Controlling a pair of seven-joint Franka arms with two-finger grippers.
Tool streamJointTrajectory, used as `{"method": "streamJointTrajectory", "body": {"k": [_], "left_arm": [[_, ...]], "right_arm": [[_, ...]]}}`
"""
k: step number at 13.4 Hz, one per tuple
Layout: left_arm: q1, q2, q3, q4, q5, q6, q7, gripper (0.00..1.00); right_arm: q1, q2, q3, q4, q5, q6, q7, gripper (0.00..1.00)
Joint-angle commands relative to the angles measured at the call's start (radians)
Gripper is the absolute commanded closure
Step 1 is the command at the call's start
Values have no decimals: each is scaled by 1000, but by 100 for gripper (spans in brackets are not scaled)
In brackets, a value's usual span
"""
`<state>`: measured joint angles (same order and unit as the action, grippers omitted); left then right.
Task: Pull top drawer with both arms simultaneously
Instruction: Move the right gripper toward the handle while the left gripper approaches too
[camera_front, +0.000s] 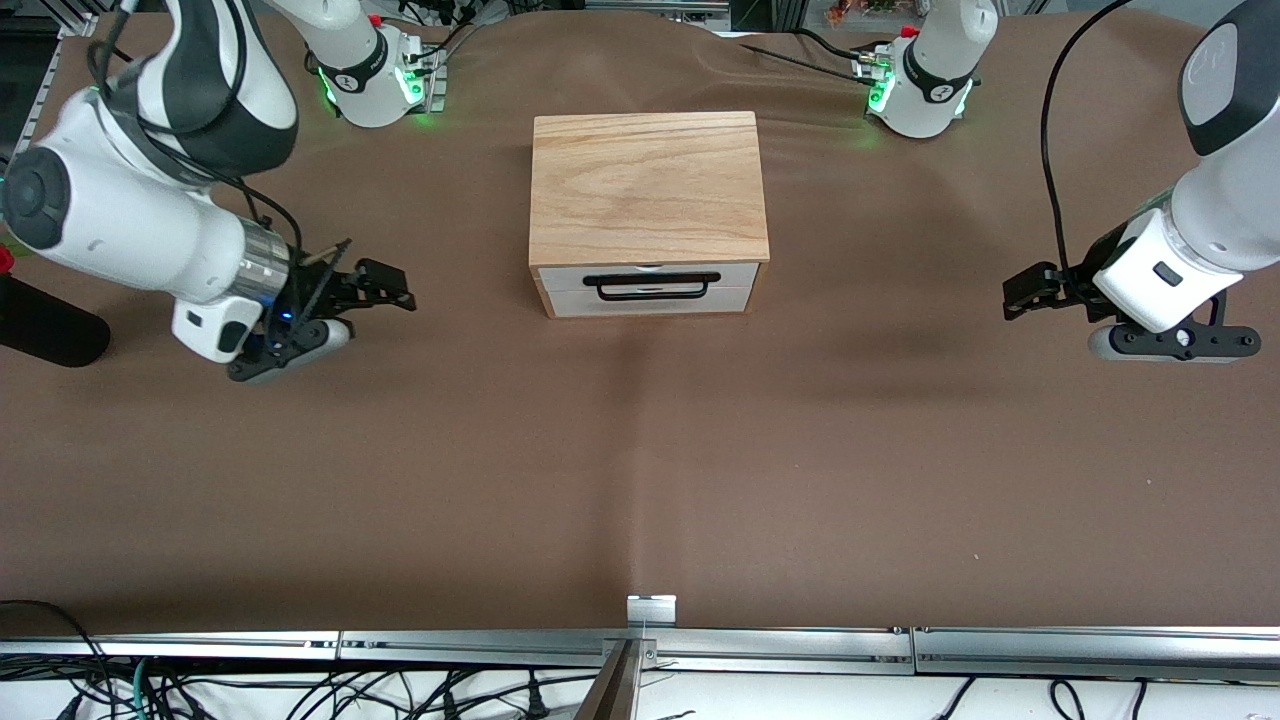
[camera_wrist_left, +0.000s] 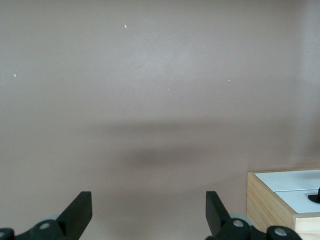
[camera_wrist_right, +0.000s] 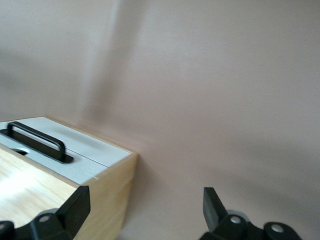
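**Q:** What lies nearest the camera, and does it matter?

**Me:** Only bare brown cloth on the table (camera_front: 640, 480), with a crease running up toward the box. If the cloth gives, the box may creep over it.

**Q:** And your pincers?

**Me:** Both are spread wide and hold nothing. My right gripper (camera_front: 385, 290) is high over the cloth toward the right arm's end of the table, and my left gripper (camera_front: 1025, 292) is the same toward the left arm's end. Each is well apart from the box, and neither is touching it.

**Q:** Where is the thing you want?

**Me:** The top drawer (camera_front: 560, 275) looks shut. It sits in the wooden box (camera_front: 648, 185) at mid-table, with its white front facing the camera, just above the lower drawer (camera_front: 560, 303). It has one black wire handle (camera_front: 650, 279) for both pincers.

**Q:** So what could go wrong?

**Me:**
- **Crowding:** two pincers on one short handle could knock into each other.
- **Wrong drawer:** the fronts sit close together, so if I come in a little low I hook the lower one.
- **Uneven pull:** if one arm pulls earlier or harder, the drawer skews and binds.
- **Sliding box:** the box looks light and I see nothing pinning it down, so it may slide toward me with the drawer shut.
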<state>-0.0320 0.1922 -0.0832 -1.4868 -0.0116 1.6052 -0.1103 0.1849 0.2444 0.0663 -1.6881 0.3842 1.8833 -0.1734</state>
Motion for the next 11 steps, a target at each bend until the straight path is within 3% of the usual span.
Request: {"method": "streamJointTrajectory", "body": {"k": [1, 4, 8, 11], "left_arm": [[-2, 41, -24, 25, -33, -5, 20, 0], [-16, 98, -29, 25, -120, -4, 23, 0], [-26, 212, -68, 20, -348, 51, 34, 0], [-49, 271, -89, 2, -549, 142, 185, 0]], "right_arm": [[-10, -11, 70, -94, 76, 114, -21, 0], [-10, 13, 147, -153, 177, 223, -23, 0], [-13, 52, 161, -206, 413, 232, -196, 0], [-21, 105, 159, -223, 510, 229, -339, 0]]}}
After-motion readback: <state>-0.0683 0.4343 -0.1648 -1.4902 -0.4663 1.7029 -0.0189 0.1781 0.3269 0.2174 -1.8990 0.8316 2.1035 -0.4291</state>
